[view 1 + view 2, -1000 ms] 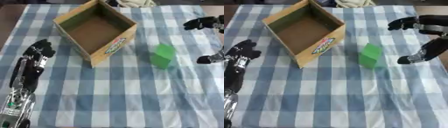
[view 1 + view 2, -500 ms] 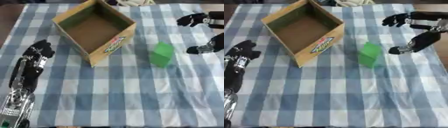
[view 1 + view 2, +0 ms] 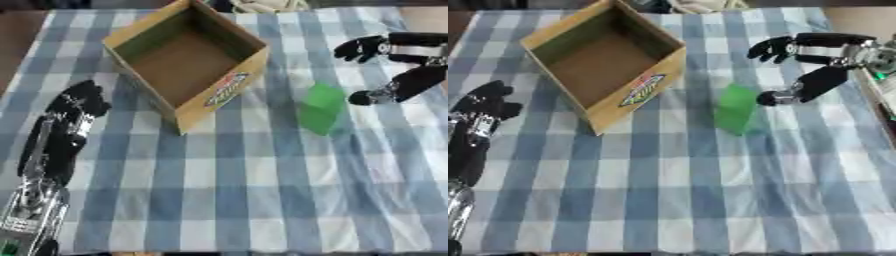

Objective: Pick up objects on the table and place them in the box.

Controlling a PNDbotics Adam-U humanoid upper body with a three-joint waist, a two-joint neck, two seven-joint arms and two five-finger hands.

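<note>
A green block (image 3: 320, 108) stands on the blue checked cloth, right of the middle. An open cardboard box (image 3: 184, 56) with a brown floor sits at the upper left of the block; I see nothing inside it. My right hand (image 3: 811, 60) reaches in from the right, open, thumb and fingers spread, a short way to the block's right and not touching it. My left hand (image 3: 77, 104) lies open at the left side of the table, fingers pointing up, away from both box and block.
The checked tablecloth (image 3: 245, 190) covers the table. A pale crumpled thing (image 3: 262, 5) lies at the far edge behind the box. Bare brown table (image 3: 17, 30) shows at the upper left corner.
My right hand has moved left toward the green block, from near the right edge to just beside it. The block, the box and my left hand have stayed put.
</note>
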